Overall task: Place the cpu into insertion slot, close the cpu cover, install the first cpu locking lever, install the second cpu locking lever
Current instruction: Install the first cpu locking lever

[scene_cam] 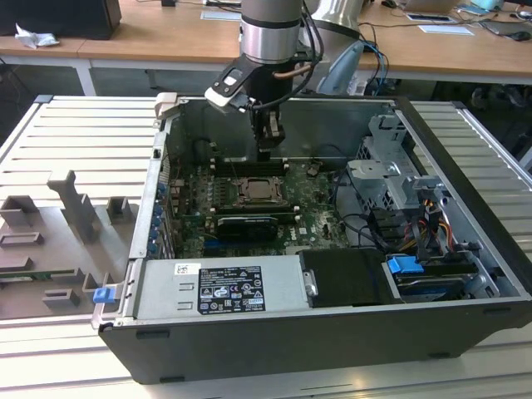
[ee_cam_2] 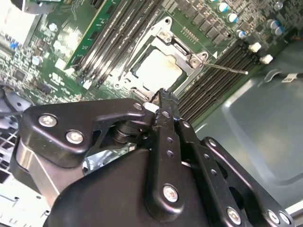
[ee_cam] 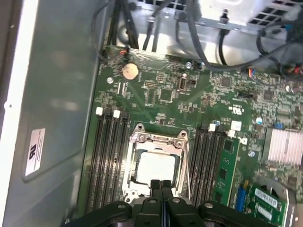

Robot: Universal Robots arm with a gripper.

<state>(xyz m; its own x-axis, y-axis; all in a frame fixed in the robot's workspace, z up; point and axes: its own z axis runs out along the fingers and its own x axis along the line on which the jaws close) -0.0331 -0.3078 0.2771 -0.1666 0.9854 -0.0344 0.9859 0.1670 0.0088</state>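
Observation:
The cpu lies in the insertion slot on the green board, its pale face showing through the window of the cpu cover. The silvery cover lies flat over the chip. A thin wire locking lever sticks out from one corner of the socket over the black memory slots. My gripper hangs just above the socket's edge. Its two black fingers are pressed together, shut on nothing, and their tip is close over the cover's rim.
Long black memory slots flank the socket on both sides. A grey chassis wall stands close beside them. A card, power supply, drive cage and loose cables sit inside the open case.

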